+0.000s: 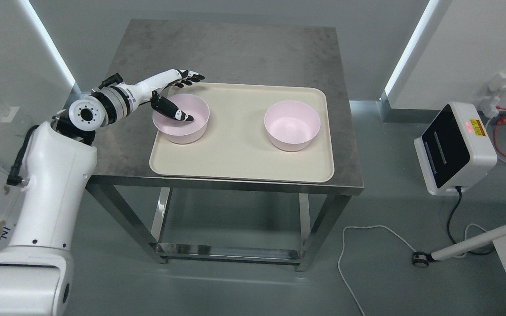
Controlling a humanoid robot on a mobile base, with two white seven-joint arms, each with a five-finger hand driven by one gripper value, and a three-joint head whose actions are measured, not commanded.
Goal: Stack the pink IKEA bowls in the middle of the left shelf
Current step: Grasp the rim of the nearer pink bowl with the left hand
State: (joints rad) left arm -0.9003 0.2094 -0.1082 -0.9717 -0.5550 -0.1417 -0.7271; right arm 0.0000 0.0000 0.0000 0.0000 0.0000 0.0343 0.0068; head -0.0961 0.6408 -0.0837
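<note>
The left hand (175,94) straddled the near pink bowl's (182,118) rim, thumb inside, fingers spread behind it, not yet clenched; a second bowl (292,125) sat farther right.

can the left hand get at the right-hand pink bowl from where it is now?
Probably yes. The left hand sits at the left pink bowl, thumb inside it, fingers outside the far rim. Only bare tray lies between it and the right pink bowl. Whether the arm stretches that far is unclear.
</note>
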